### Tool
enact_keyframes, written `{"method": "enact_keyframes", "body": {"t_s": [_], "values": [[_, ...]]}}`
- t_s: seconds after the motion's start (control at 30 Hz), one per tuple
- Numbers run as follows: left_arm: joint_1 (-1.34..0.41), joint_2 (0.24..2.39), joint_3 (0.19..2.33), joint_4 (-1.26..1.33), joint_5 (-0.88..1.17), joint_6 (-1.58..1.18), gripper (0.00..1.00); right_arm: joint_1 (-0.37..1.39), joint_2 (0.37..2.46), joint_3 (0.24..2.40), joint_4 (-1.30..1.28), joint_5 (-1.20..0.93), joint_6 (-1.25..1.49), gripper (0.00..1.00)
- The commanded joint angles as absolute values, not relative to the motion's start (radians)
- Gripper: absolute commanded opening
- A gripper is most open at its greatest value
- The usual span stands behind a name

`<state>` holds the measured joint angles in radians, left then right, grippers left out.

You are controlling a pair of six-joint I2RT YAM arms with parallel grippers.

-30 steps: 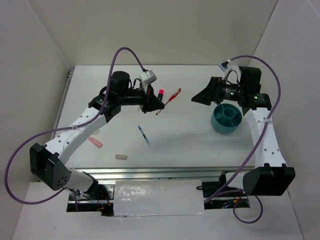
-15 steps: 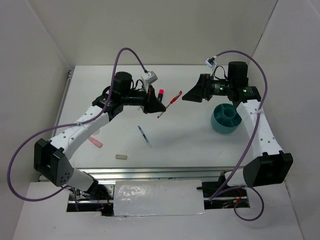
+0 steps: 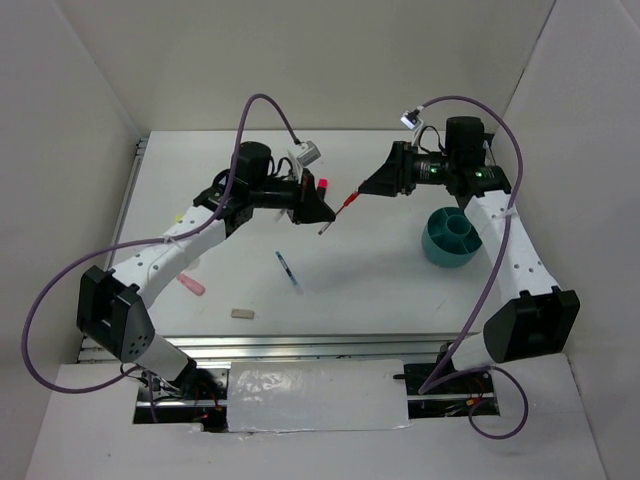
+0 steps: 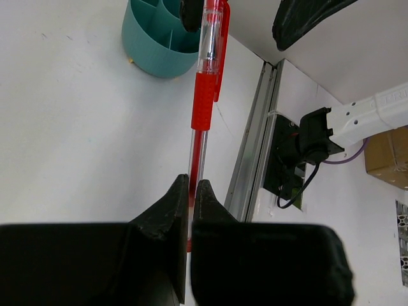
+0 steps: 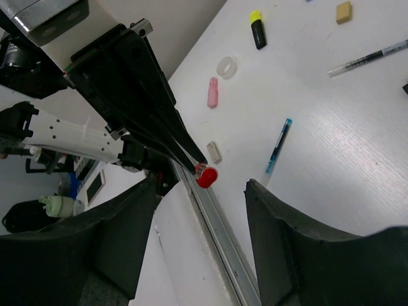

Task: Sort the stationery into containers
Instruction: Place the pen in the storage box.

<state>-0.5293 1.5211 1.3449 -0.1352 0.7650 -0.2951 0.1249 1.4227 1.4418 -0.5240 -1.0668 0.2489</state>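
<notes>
My left gripper (image 3: 322, 212) is shut on a red pen (image 3: 346, 203) and holds it above the table, cap end pointing right. In the left wrist view the red pen (image 4: 203, 95) sticks out from between the closed fingers (image 4: 178, 197). My right gripper (image 3: 368, 188) is open at the pen's cap end. In the right wrist view the pen's red end (image 5: 206, 176) sits between its spread fingers (image 5: 268, 210), and I cannot tell if they touch it. The teal divided cup (image 3: 452, 238) stands at the right; it also shows in the left wrist view (image 4: 153, 54).
On the table lie a blue-clear pen (image 3: 288, 270), a pink eraser (image 3: 191, 285), a grey eraser (image 3: 241, 313) and a pink-capped highlighter (image 3: 322, 185). The right wrist view also shows a white tape ring (image 5: 226, 66), a yellow-capped highlighter (image 5: 257, 29), a tan eraser (image 5: 343, 11) and a clear pen (image 5: 366, 58).
My right gripper has moved left to the pen's cap end. My left gripper has shifted slightly right, still holding the red pen.
</notes>
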Motion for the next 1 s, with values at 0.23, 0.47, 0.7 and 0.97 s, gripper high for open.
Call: {"method": "enact_keyframes", "body": {"t_s": [0.23, 0.47, 0.7, 0.97], "values": [[-0.546, 1.542, 1.399, -0.072, 0.782, -0.316, 0.0, 0.161, 1.46, 1.493, -0.482, -1.06, 0.247, 0.43], [-0.549, 1.542, 1.402, -0.104, 0.767, -0.29, 0.11, 0.158, 1.473, 1.549, -0.515, -1.04, 0.216, 0.02], [-0.477, 1.473, 1.423, -0.271, 0.519, -0.212, 0.99, 0.053, 1.416, 1.641, -0.774, -0.924, -0.031, 0.0], [-0.338, 1.419, 1.416, -0.457, 0.333, -0.075, 0.99, -0.231, 1.358, 1.636, -0.979, -0.456, -0.353, 0.0]]}}
